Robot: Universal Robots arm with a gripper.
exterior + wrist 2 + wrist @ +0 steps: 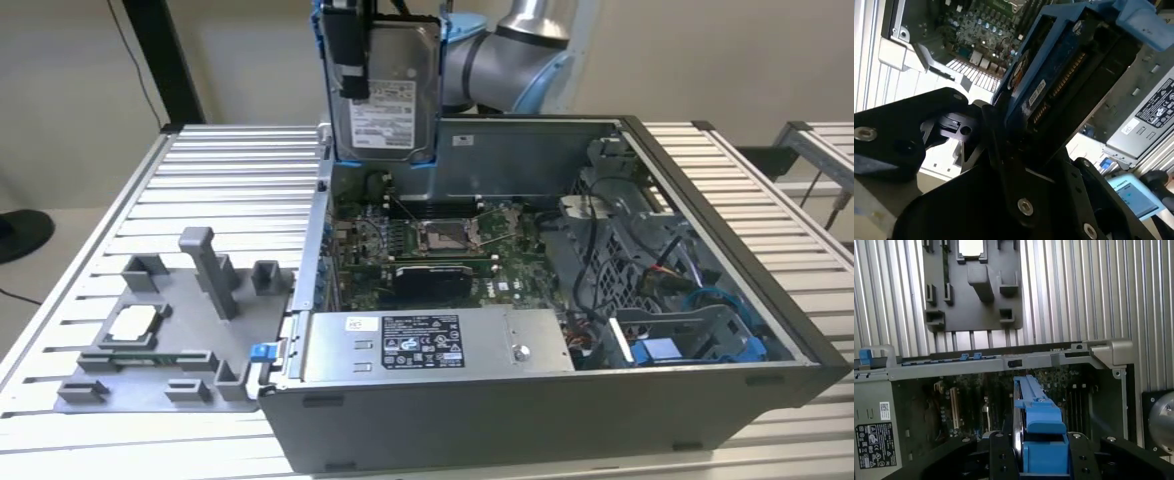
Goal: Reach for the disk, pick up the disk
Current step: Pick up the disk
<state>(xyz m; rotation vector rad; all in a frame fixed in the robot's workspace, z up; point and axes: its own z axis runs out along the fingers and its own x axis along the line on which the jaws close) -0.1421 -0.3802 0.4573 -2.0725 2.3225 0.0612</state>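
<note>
1. Hanging upright above the open computer case [534, 410], the disk [390, 105] is showing a silver metal face with a white printed label in the exterior view. A blue bracket [430, 120] is running along its edges.
2. The gripper [352, 62] is pinching the disk, with one black finger lying across the labelled face near its top.
3. The first wrist view is looking down along the bracket's blue edge to the motherboard [969, 400] inside the case. Beyond the case wall, a grey fixture tray [974, 310] is lying on the slatted table [1079, 290].
4. The second wrist view is showing the disk's other face, where a dark circuit board [1054, 75] and connector pins are facing the camera. The power supply [1149, 115] is sitting past it.
</note>
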